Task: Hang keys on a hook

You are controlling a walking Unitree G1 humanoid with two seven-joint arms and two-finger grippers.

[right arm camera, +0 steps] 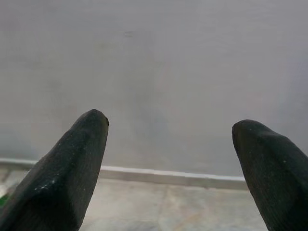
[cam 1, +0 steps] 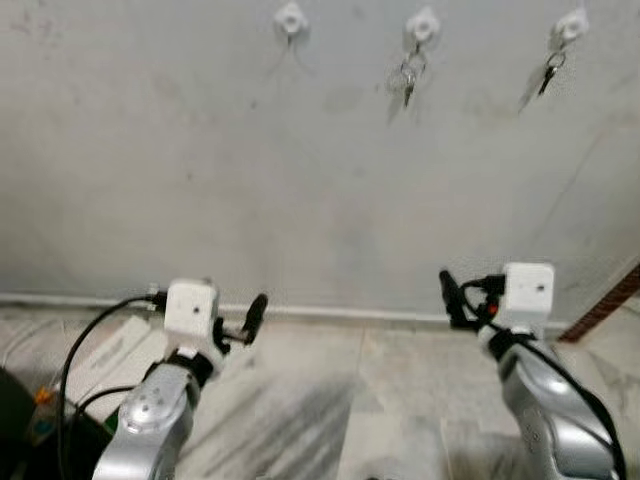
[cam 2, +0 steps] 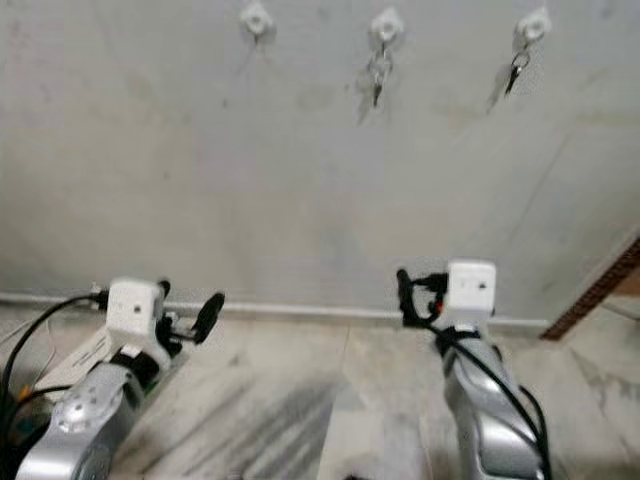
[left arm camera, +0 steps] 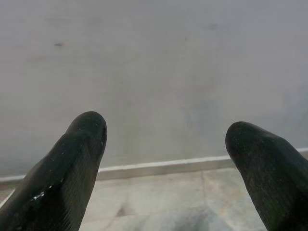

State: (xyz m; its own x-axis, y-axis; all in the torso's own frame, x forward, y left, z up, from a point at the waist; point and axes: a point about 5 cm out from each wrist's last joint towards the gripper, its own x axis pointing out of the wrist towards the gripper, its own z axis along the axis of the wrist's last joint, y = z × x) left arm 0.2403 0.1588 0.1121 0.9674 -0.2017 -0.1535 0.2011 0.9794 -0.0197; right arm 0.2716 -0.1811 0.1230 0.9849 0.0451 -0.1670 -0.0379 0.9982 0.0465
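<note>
Three white hooks sit high on the grey wall. The left hook (cam 1: 290, 17) is bare. A bunch of keys (cam 1: 407, 78) hangs from the middle hook (cam 1: 422, 24), and another key set (cam 1: 548, 72) hangs from the right hook (cam 1: 571, 25). Both arms are held low, far below the hooks, pointing at the wall near the floor. My left gripper (cam 1: 248, 322) is open with nothing in it; the left wrist view shows its gap (left arm camera: 166, 122) against bare wall. My right gripper (cam 1: 455, 298) is also open and holds nothing, as the right wrist view (right arm camera: 171, 118) shows.
A pale skirting strip (cam 1: 330, 312) runs along the foot of the wall above a marble tile floor (cam 1: 330, 400). Black cables (cam 1: 85, 340) and dark clutter lie at the lower left. A reddish-brown edge (cam 1: 605, 305) slants in at the right.
</note>
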